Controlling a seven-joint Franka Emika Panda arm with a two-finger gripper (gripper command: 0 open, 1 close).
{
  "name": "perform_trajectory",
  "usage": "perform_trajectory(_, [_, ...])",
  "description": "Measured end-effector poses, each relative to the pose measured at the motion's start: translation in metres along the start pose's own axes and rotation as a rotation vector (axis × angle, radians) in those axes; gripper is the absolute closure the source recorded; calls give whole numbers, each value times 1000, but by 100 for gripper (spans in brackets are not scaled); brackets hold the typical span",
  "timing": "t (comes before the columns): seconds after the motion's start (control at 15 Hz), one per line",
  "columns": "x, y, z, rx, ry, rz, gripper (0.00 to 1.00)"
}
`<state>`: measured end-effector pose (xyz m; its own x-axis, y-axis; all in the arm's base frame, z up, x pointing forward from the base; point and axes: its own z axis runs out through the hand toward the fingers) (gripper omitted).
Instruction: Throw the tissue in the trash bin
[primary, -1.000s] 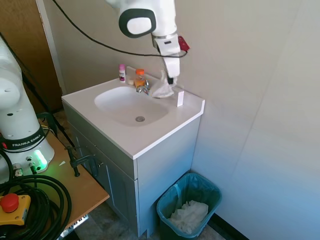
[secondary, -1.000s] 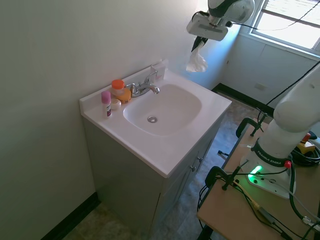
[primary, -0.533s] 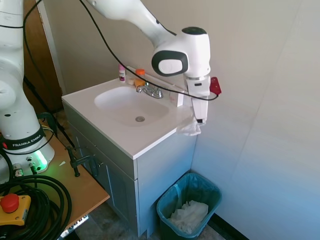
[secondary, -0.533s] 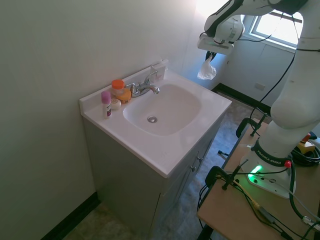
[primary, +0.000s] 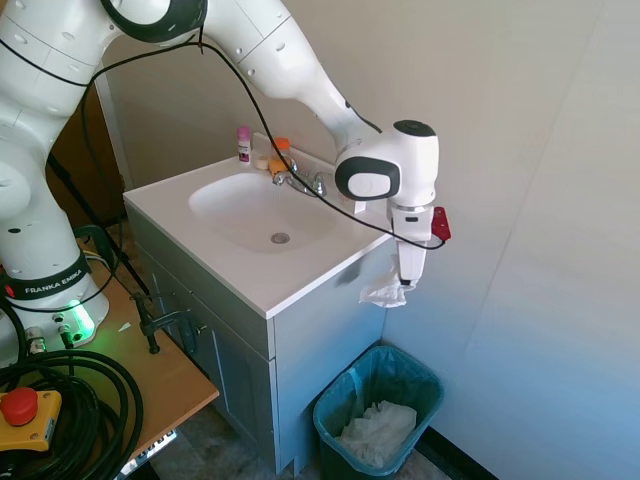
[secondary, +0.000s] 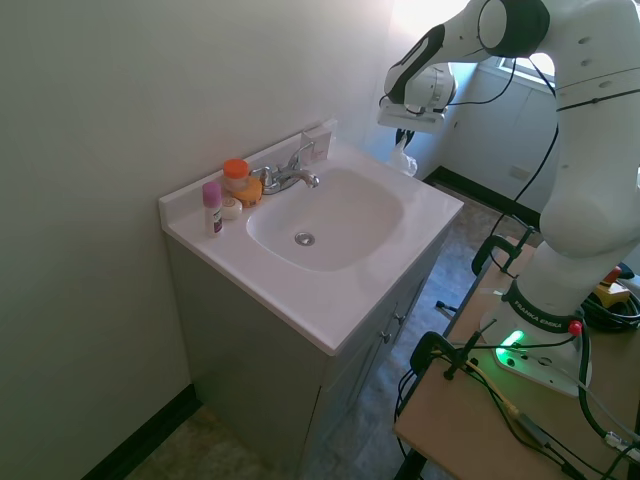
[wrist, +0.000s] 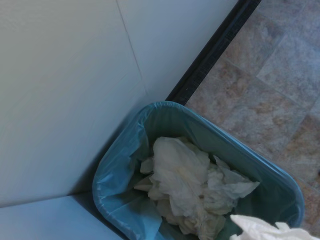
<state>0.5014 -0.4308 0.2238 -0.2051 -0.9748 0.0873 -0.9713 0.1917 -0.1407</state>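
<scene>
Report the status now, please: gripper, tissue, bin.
Gripper shut on tissue, hanging beside the vanity. Trash bin below, paper wad inside. Nothing in between.

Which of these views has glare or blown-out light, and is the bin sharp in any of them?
Second exterior view: the window behind the arm is blown out, and the tissue is small against that glare. First exterior view: even light, bin fairly sharp. Wrist view: bin and the wad in it in focus; the tissue at the bottom edge looks soft.
</scene>
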Motion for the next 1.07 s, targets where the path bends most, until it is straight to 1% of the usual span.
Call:
perform_trajectory(0.47, [-4, 3, 7, -16, -18, -20, 0])
perform_trajectory(0.67, [-7, 0, 0, -4, -29, -54, 0])
perform_trajectory(0.73, [-8, 0, -10, 8, -32, -73, 0])
perform_trajectory(0.87, [-13, 5, -41, 43, -41, -109, 0])
perform_trajectory(1.07, [-43, 26, -93, 88, -66, -169, 0])
